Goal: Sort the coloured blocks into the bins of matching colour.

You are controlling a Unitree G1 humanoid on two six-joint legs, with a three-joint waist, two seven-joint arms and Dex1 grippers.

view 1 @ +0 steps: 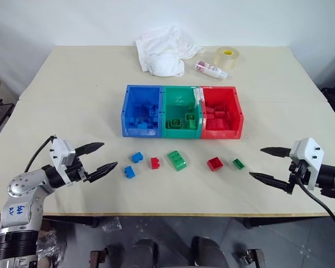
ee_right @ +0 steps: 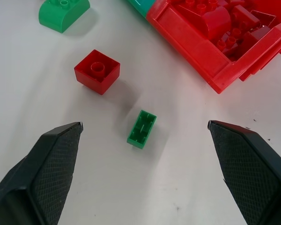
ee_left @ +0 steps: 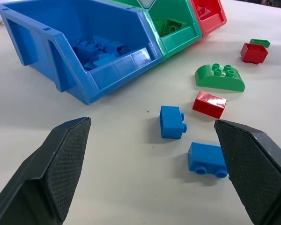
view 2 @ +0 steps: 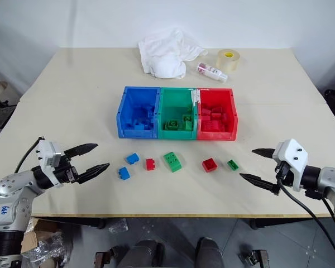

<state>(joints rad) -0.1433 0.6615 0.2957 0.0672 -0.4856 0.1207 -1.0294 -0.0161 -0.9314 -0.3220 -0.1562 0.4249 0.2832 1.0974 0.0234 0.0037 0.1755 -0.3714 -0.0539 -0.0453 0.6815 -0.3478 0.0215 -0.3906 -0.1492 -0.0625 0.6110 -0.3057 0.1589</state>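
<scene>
Surface: beige table (view 1: 72,100) against a white wall; white cloth (view 1: 164,54), tape roll (view 1: 227,56) and a small bottle (view 1: 211,70) at the far edge.
Bins: three joined in a row mid-table, blue bin (view 1: 141,111) on the robot's left, green bin (view 1: 181,111) in the middle, red bin (view 1: 222,111) on the right. Each already holds bricks of its own colour.
Loose bricks: six in a ragged line on the table in front of the bins. Two blue (view 1: 137,157) (view 1: 129,172), two red (view 1: 155,163) (view 1: 215,163), two green: one large rounded (view 1: 176,160), one small flat (view 1: 238,163).
Left gripper (view 1: 99,157): fingers spread wide, holding nothing, pointing roughly level toward the blue pair.
Right gripper (view 1: 271,164): fingers spread wide, holding nothing, tilted down toward the small green brick.
Key relation, left: nearer blue brick (ee_left: 207,159) lies just ahead of the claw, close to one finger, off the centreline; long axis roughly across the line of approach. Left arm is clearly the nearer one for both blues.
Key relation, right: small green brick (ee_right: 142,129) sits about centred between the fingers, ahead of the tips, long axis running roughly along the approach line; red brick (ee_right: 97,71) just beyond it.
Judgement: no pick started; either arm only needs to advance and drop.
</scene>
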